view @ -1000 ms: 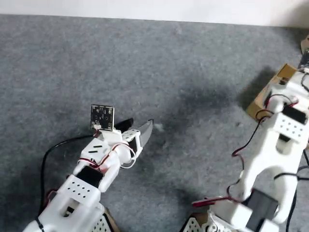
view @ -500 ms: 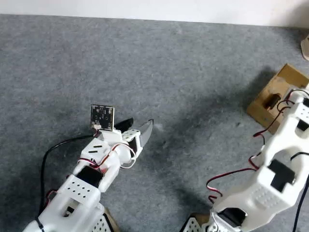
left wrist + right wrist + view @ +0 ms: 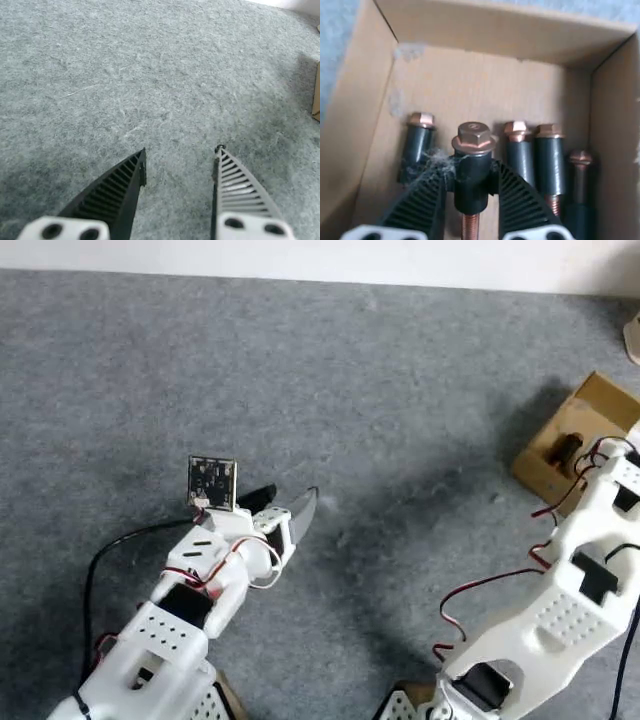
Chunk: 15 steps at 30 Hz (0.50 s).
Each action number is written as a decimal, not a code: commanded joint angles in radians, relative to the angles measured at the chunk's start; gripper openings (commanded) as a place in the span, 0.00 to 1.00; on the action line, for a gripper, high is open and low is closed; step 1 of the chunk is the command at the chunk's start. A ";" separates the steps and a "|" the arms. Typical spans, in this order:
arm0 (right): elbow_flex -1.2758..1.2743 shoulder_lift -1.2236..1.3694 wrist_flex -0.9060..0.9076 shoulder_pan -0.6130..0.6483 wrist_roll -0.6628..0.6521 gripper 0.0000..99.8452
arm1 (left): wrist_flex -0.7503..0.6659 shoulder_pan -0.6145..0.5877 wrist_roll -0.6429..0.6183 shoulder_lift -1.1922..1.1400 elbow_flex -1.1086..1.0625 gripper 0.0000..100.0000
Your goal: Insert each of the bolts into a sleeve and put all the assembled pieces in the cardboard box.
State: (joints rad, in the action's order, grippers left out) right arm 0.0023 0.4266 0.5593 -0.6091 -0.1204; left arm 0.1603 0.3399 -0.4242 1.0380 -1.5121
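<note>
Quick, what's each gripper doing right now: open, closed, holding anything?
Left gripper: open, holding nothing.
Right gripper: closed on a sleeved bolt, inside the cardboard box.

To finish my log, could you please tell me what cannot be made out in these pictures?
High view: the right arm covers part of the cardboard box, so its contents cannot be counted.
Right wrist view: the right claw and the picture's edge hide the lower ends of the assembled pieces; whether the held piece touches the box floor is unclear.
Left wrist view: the picture's edge cuts off the box.
</note>
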 commanded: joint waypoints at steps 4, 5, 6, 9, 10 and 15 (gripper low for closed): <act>0.070 0.015 -0.004 -0.007 0.008 0.00 | -0.005 -0.007 0.005 0.013 0.005 0.21; 0.070 0.022 -0.004 -0.007 0.008 0.00 | -0.005 -0.007 0.005 0.013 0.005 0.21; 0.070 0.031 -0.005 -0.007 0.008 0.00 | -0.005 -0.007 0.005 0.013 0.005 0.21; 0.070 0.047 -0.005 -0.007 0.009 0.01 | -0.005 -0.007 0.005 0.013 0.005 0.21; 0.070 0.048 -0.005 -0.007 0.009 0.01 | -0.005 -0.007 0.005 0.013 0.005 0.21; 0.071 0.048 -0.005 -0.002 0.032 0.12 | -0.005 -0.007 0.005 0.013 0.005 0.21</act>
State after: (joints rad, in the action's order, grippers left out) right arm 0.0115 0.4971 0.5577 -0.6091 -0.1158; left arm 0.1603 0.3399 -0.4227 1.0380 -1.5121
